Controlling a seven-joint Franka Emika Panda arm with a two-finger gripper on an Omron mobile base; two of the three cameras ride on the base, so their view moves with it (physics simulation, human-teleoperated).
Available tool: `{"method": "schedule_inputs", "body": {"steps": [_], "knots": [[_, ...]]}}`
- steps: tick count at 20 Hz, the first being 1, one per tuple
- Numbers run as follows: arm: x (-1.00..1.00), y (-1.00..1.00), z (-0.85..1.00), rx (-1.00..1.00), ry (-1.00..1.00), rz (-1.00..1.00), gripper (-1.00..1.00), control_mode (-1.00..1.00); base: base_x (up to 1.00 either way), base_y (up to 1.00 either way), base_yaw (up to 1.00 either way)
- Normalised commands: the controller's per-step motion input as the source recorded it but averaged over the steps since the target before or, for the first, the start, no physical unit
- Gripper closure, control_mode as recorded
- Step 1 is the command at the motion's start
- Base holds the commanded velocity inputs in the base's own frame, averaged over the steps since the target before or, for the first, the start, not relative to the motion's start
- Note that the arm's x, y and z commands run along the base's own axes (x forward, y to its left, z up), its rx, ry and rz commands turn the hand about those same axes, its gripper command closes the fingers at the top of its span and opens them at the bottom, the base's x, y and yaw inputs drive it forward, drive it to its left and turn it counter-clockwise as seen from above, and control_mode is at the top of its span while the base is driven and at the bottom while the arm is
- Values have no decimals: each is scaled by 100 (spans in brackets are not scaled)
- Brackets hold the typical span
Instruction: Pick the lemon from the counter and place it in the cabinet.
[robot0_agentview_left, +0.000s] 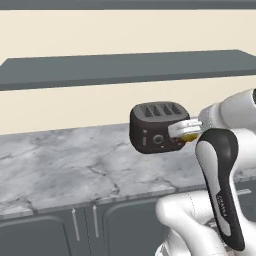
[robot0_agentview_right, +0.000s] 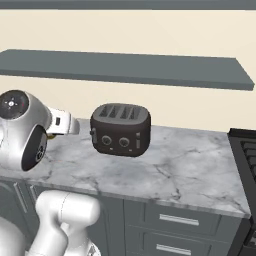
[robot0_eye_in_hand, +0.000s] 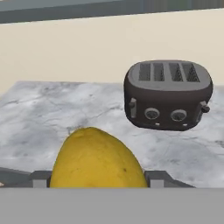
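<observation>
Gripper (robot0_eye_in_hand: 98, 183) clamped on lemon (robot0_eye_in_hand: 98, 159), above counter (robot0_eye_in_hand: 39, 113), toaster (robot0_eye_in_hand: 167, 95) ahead (dark, four slots), cabinet (robot0_agentview_left: 125, 67) overhead

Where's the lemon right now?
The lemon sits in the hand, above the counter, left of the toaster in the hand view.

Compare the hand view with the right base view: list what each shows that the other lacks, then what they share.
Hand view alone: the lemon up close, sitting between the gripper fingers, raised off the counter.

Right base view alone: the arm's white body, the drawers with silver handles below the counter, a dark stove at the right edge, and the whole length of the cabinet.

Both: the dark toaster, the marble counter, the cream wall.
</observation>
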Motion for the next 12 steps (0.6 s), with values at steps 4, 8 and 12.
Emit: {"method": "schedule_inputs", "body": {"steps": [4, 8, 12], "knots": [[-1, 0, 100, 8, -14, 0, 100, -100, 0, 0, 0], [6, 2, 84, 8, -6, -1, 100, -100, 0, 0, 0], [39, 6, 44, 8, -9, -1, 100, -100, 0, 0, 0]]}}
